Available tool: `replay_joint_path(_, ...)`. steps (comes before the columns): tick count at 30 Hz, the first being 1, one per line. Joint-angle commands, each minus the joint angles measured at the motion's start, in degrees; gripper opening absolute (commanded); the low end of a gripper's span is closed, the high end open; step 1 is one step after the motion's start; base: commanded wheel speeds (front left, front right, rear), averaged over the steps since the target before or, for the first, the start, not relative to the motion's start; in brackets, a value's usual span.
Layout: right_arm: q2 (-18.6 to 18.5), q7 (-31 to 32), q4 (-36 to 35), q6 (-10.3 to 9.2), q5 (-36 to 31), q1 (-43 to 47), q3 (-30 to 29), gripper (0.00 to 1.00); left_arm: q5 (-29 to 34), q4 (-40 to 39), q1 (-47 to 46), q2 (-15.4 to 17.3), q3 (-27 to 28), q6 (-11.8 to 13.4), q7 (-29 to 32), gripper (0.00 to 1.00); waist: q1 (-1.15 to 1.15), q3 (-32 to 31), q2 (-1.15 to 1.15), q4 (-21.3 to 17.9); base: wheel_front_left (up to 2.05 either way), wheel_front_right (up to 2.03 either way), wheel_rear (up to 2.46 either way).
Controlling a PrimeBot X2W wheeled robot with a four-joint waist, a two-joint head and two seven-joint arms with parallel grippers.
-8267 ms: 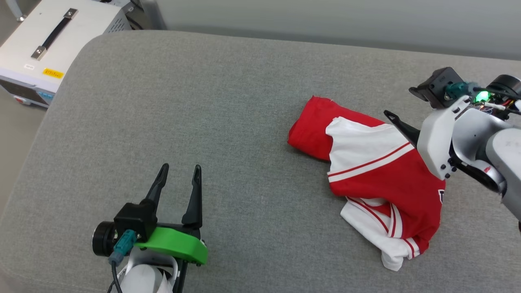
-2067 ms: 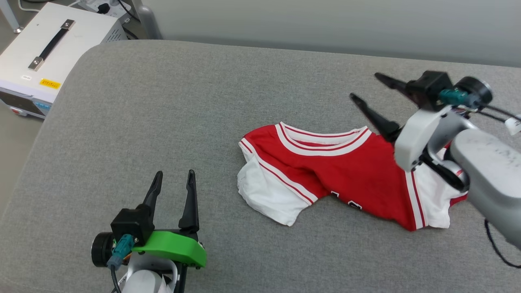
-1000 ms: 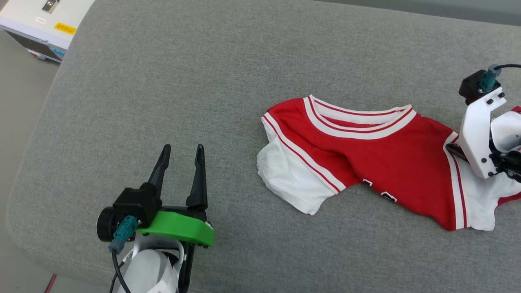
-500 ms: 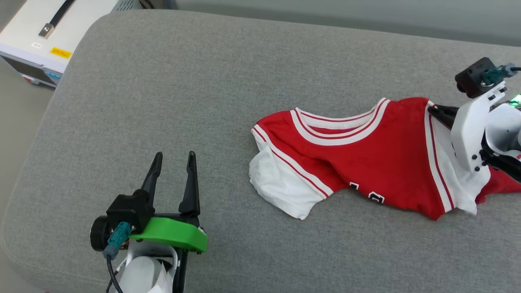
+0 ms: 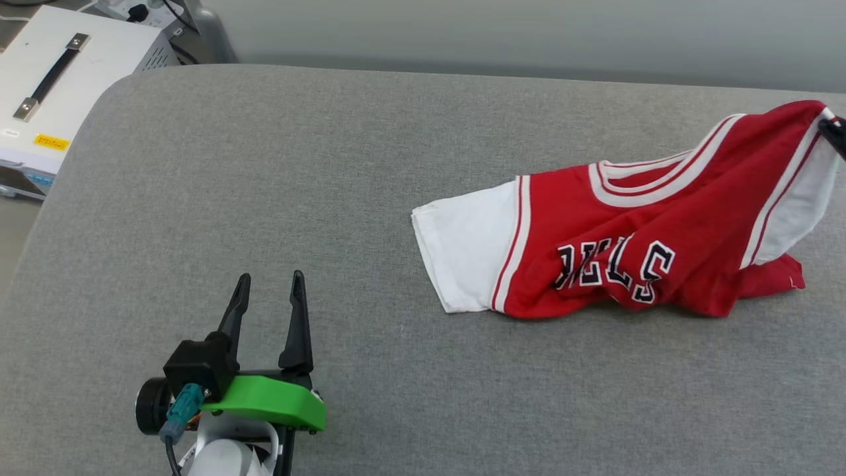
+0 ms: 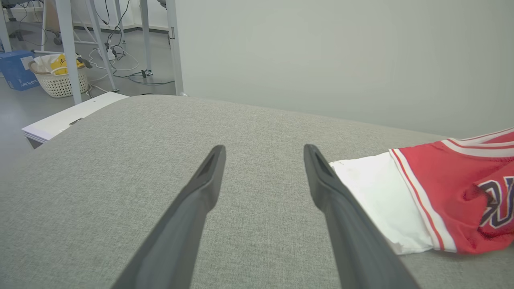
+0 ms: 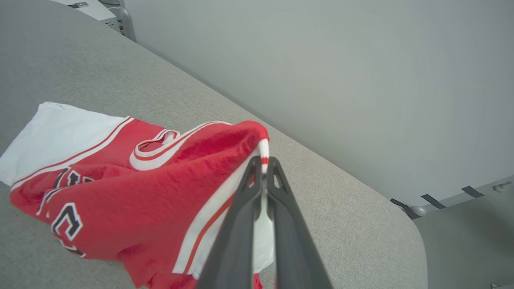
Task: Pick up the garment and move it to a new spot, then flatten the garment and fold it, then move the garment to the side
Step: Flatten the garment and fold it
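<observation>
The garment [image 5: 661,218] lies on the cushion [image 5: 297,185], toward its right side. The sleeve [image 5: 462,258] at the garment's left end is flat on the cushion. The garment's right end is raised off it, pinched between the fingers of the right gripper [image 7: 263,161]. The left gripper [image 5: 270,277] is well left of the garment and nearer the robot, over bare cushion, not touching it. A box [image 5: 73,73] sits far left of the garment and behind it, off the cushion's corner. A wall [image 5: 529,33] stands behind the garment.

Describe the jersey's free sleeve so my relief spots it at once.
On the grey cushion, the red jersey lies toward the right. Its free sleeve is the flat white panel at the jersey's left end, nearest the open left gripper; the other sleeve hangs pinched in the right gripper.
</observation>
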Motion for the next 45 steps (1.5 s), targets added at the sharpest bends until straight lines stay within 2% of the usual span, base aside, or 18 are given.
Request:
replay_joint_path(1, -0.2, 1.4, -1.4, -0.04, -1.6, 2.4, -3.3, 0.00, 0.6, -0.3, 0.5, -0.2, 0.0, -0.1, -0.3, 1.00, 0.00, -0.1, 0.00, -0.5, 0.00, 0.00, 0.00)
replay_joint_path(5, 1.1, 6.1, -4.7, -0.04, -3.9, 7.1, -11.9, 0.00, 0.5, -0.4, 0.2, -0.2, -0.3, -0.1, -0.3, 1.00, 0.00, 0.6, 0.00, -0.7, 0.00, 0.00, 0.00)
replay_joint_path(9, 1.8, 10.5, -5.9, -0.04, -7.3, 9.6, -18.0, 0.00, 0.4, -0.4, -0.6, -0.2, -0.9, -0.3, -0.3, 1.00, 0.00, 2.2, 0.00, -0.2, 0.00, 0.00, 0.00)
replay_joint_path(14, 2.1, 14.4, -3.8, -0.04, -9.7, 9.7, -22.1, 0.00, 0.0, -0.4, -2.3, -0.2, -1.6, -0.5, -0.3, 1.00, 0.00, 5.2, 0.00, 0.9, 0.00, 0.00, 0.00)
replay_joint_path(17, 2.4, 15.8, -0.1, -0.04, -10.3, 7.7, -23.2, 0.00, -0.2, -0.4, -3.5, -0.2, -1.9, -0.6, -0.3, 1.00, 0.00, 7.3, 0.00, 1.8, 0.00, 0.00, 0.00)
replay_joint_path(24, 3.7, 15.2, 10.6, -0.04, -13.9, 0.0, -22.6, 0.00, -0.6, -0.5, -6.2, -0.2, -2.9, -1.0, -0.3, 1.00, 0.00, 11.6, 0.00, 3.9, 0.00, 0.00, 0.00)
replay_joint_path(30, 7.9, 11.8, 19.8, -0.04, -17.6, -7.6, -21.3, 0.00, -1.3, -0.8, -8.3, -0.2, -3.6, -0.7, -0.3, 1.00, 0.00, 14.9, 0.00, 4.9, 0.00, 0.00, 0.00)
replay_joint_path(34, 11.5, 9.4, 27.1, -0.04, -20.6, -10.6, -17.3, 0.00, -2.0, -0.8, -10.0, -0.2, -4.7, -0.3, -0.3, 1.00, 0.00, 17.1, 0.00, 5.9, 0.00, 0.00, 0.00)
replay_joint_path(40, 15.7, 7.0, 34.7, -0.04, -20.0, -12.5, -14.4, 0.00, -2.0, -0.6, -10.9, -0.2, -4.6, -0.2, -0.3, 1.00, 0.00, 17.8, 0.00, 6.1, 0.00, 0.00, 0.00)
replay_joint_path(43, 16.6, 4.5, 37.4, -0.04, -19.3, -13.1, -13.6, 0.00, -1.6, -0.4, -11.0, -0.2, -4.2, -0.3, -0.3, 1.00, 0.00, 17.1, 0.00, 6.0, 0.00, 0.00, 0.00)
replay_joint_path(44, 16.8, 3.0, 38.3, -0.04, -19.0, -13.2, -13.5, 0.18, -1.4, -0.3, -10.9, -0.2, -4.0, -0.3, -0.3, 1.00, 0.00, 16.6, 0.00, 6.0, 0.00, 0.00, 0.00)
replay_joint_path(45, 16.9, 1.6, 38.9, -0.04, -18.8, -13.3, -13.6, 0.44, -1.3, -0.2, -10.8, -0.2, -3.9, -0.3, -0.3, 1.00, 0.00, 16.1, 0.00, 5.8, 0.00, 0.00, 0.00)
